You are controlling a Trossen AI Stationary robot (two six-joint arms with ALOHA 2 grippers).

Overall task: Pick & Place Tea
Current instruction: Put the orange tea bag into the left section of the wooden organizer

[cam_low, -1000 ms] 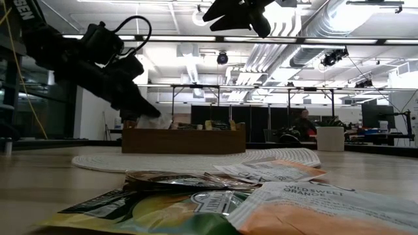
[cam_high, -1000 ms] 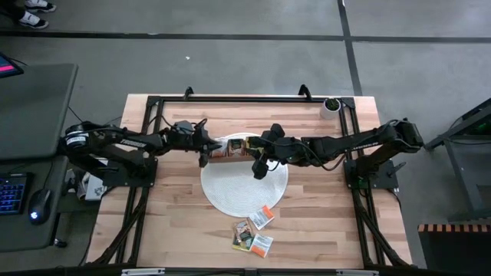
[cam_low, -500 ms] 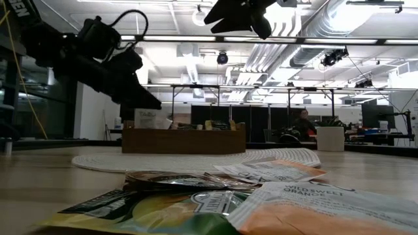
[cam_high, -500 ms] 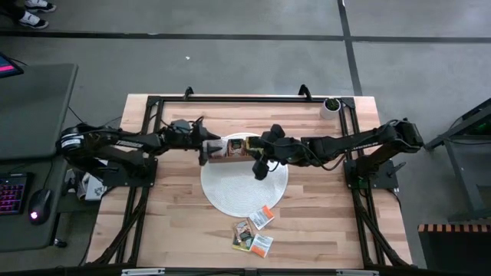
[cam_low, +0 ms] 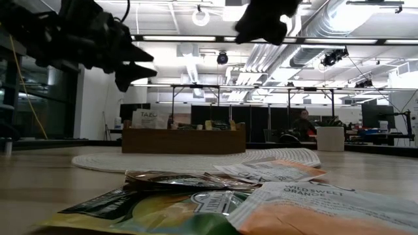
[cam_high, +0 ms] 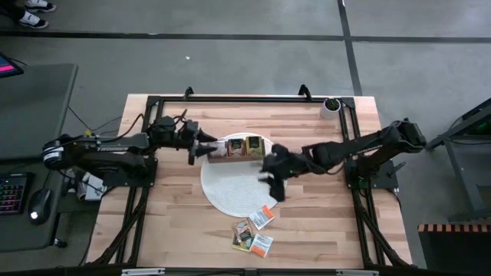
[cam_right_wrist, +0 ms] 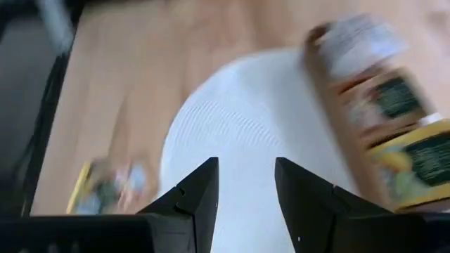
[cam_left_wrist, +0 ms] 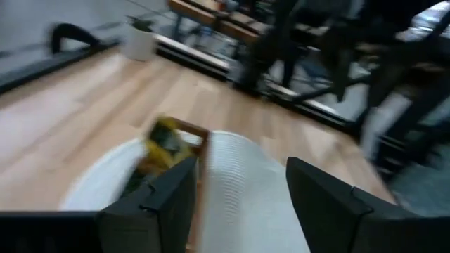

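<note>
So my left gripper and right gripper both hang parted and empty, several flat paper tea packets already stand in the brown wooden box on the round woven white mat, and a glossy few lie waiting on the pale plank table.

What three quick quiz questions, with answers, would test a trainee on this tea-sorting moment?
1. True or false: the left gripper holds a tea packet.
2. What does the wooden box rest on?
A. bare table
B. round white mat
C. keyboard
3. Where do the loose tea packets lie relative to the mat?

Key:
1. False; its fingers are open and empty beside the box.
2. B.
3. On the table just past the mat's near edge; the right gripper, open, hangs over the mat between box and packets.
</note>
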